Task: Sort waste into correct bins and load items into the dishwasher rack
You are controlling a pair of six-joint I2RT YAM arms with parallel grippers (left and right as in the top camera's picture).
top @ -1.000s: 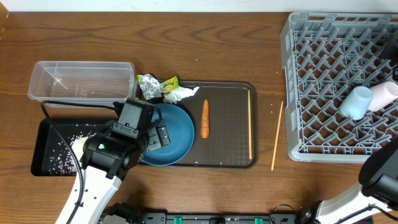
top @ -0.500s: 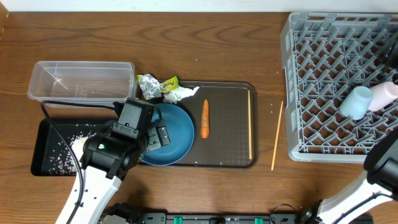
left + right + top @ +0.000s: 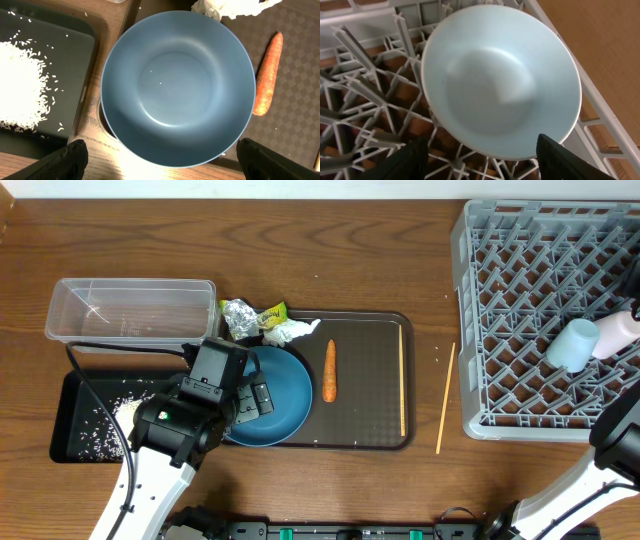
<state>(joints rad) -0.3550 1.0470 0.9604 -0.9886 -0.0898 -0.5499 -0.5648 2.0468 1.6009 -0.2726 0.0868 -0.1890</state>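
Left jaws spread wide, grasping nothing. We see bowl [image 3: 177, 85] directly under them, centred in gap, at brown tray [image 3: 295, 60] edge. We judge it stiff, smooth and slippery, not heavy. Best hold: pinch rim wall nearest jaws, one finger inside.

Past one finger: carrot [image 3: 265, 75]. Past other: rice [image 3: 17, 85] in black tray [image 3: 65, 50].

Right jaws apart, released. Small bowl [image 3: 500, 80] ahead, tipped among rack [image 3: 370, 75] pegs.

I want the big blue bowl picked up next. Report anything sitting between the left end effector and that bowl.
Nothing visible does. The left end effector hangs open directly above the dark-blue bowl; the carrot and the tissue lie off to its sides, outside the rim.
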